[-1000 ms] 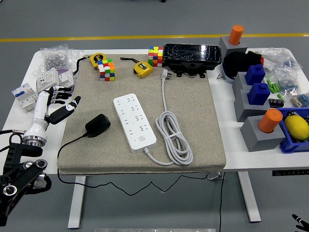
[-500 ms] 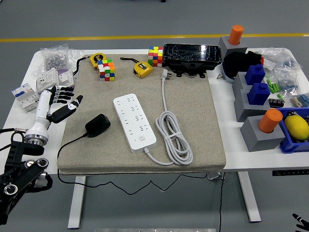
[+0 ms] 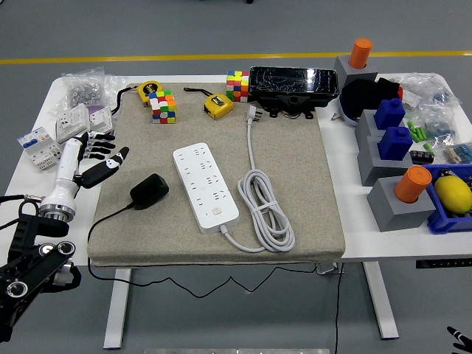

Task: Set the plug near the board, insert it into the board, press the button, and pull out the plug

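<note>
On the grey felt mat, your black adapter plug (image 3: 149, 190) lies just left of the white power strip (image 3: 206, 187), whose long axis runs from far-left to near-right. Your left hand (image 3: 96, 156) hovers open at the tabletop's (image 3: 33, 181) left edge, the plug down-right of it. Right hand barely shows at the bottom-right corner, so left is nearer.

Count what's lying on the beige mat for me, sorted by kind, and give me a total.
Multicoloured puzzle cubes: 2
Yellow tape measures: 2
White power strip with coiled white cable: 1
Black plug adapter with black cord: 1
Black screen-like device: 1
Total: 7
</note>
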